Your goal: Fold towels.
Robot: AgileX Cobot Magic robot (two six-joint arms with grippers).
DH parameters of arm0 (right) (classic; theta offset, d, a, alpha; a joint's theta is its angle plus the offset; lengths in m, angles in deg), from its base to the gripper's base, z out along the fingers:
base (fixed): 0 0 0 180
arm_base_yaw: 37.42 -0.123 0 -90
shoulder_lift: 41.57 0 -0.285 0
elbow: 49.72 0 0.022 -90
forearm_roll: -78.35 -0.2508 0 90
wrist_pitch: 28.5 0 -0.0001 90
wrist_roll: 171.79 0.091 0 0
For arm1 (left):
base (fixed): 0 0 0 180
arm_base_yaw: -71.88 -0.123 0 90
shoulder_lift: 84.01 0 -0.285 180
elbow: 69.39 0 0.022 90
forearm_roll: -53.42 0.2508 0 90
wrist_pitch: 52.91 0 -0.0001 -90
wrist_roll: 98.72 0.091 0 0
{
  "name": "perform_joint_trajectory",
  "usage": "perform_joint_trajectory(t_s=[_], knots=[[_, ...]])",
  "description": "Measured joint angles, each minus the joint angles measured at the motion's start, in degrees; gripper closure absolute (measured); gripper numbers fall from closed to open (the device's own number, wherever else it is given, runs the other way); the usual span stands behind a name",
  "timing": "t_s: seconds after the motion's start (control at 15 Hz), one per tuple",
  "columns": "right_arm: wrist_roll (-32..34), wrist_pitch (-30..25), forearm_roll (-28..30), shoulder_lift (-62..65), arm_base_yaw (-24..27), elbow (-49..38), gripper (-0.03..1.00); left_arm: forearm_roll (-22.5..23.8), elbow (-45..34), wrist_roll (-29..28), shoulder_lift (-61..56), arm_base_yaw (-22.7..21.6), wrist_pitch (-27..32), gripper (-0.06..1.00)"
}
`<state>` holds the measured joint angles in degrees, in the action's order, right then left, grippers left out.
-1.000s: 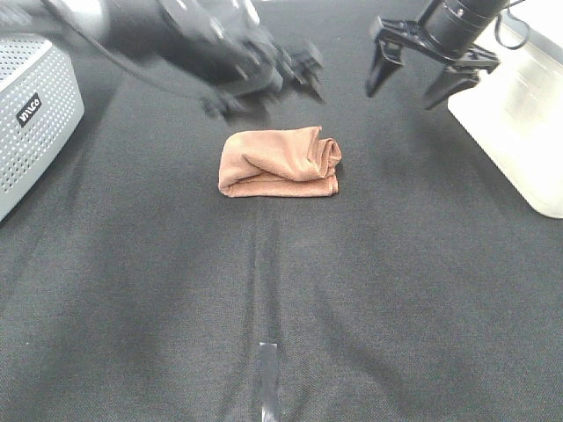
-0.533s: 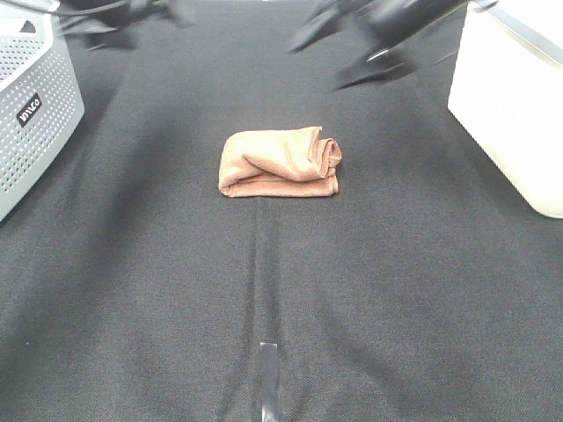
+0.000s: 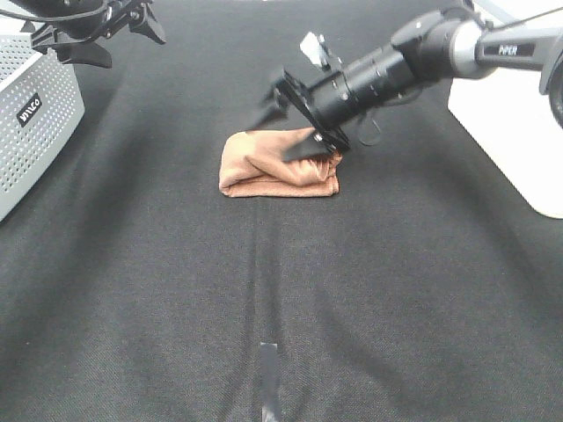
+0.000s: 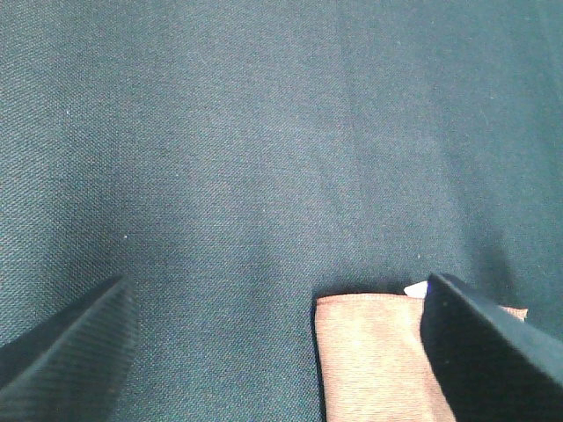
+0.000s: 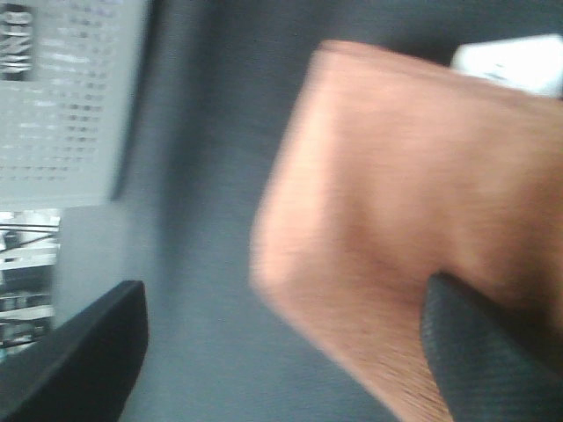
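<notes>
robot lab test bench
a black cloth-covered table (image 3: pixel 176 290) with a strip of tape (image 3: pixel 267 369) marking its centre, a perforated grey basket (image 3: pixel 31 123) on one side, a white bin (image 3: pixel 515 132) on the other, and labelled robot arms overhead.

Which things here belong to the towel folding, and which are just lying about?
Part of the job:
- towel, folded into a bundle mid-table
- right gripper, open, at the towel
- left gripper, open, off to the far left

Just lying about:
- grey perforated basket
- white bin
</notes>
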<state>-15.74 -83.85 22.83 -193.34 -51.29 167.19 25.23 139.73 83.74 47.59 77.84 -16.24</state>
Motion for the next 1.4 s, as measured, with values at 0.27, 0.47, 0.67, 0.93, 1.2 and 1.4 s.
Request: perform_joint_trajectory(t_s=[0.27,0.47,0.67,0.93,1.2,1.4], knots=[[3.4,-0.4,2.9,-0.1,3.3,0.0,0.17,0.0,0.0,0.0,0.0,0.0,1.3,0.12],[3.9,-3.5,4.1,0.2,5.5,0.0,0.18,0.0,0.0,0.0,0.0,0.0,2.5,0.12],[4.6,-5.7,11.7,3.4,5.6,0.0,0.18,0.2,0.0,0.1,-0.6,0.0,7.1,0.12],[7.9,-10.2,19.8,10.9,5.7,0.0,0.18,3.3,0.0,1.4,-5.8,0.0,15.8,0.12],[11.6,-13.8,25.0,19.1,5.7,-0.1,0.18,8.1,0.0,2.3,-13.2,0.0,25.0,0.12],[15.1,-13.8,32.9,29.0,5.7,-5.9,0.18,13.7,-4.6,2.4,-23.8,0.0,28.2,0.12]])
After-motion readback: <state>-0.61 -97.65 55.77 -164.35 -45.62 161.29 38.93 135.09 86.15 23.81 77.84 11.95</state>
